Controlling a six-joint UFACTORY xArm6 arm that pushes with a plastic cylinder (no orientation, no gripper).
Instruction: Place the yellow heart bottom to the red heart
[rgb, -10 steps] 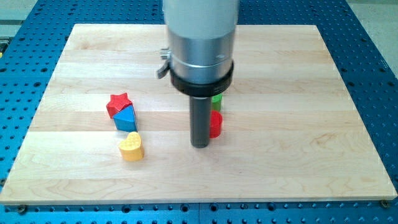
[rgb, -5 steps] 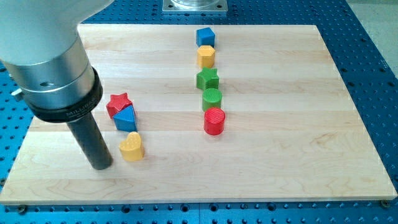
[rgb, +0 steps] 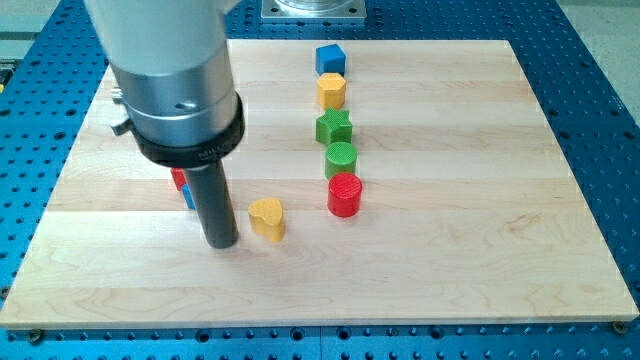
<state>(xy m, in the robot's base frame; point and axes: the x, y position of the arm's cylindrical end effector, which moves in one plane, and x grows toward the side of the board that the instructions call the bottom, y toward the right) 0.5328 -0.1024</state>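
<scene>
The yellow heart (rgb: 266, 218) lies on the wooden board (rgb: 480, 230), left of and slightly below the red cylinder (rgb: 344, 195). My tip (rgb: 221, 243) rests on the board just to the left of the yellow heart, close to it. The rod hides most of the red star (rgb: 177, 179) and the blue triangle (rgb: 187, 196); only slivers of them show at its left edge. No red heart can be made out; the red block near the centre looks round.
A column of blocks runs up the board's middle: green cylinder (rgb: 341, 159), green star (rgb: 334, 127), yellow block (rgb: 332, 91), blue cube (rgb: 330, 58). The arm's grey body (rgb: 175, 70) covers the upper left.
My tip moved from the far left to the right, and the yellow heart slid right with it, toward the red cylinder. The rod now covers the red star and blue triangle.
</scene>
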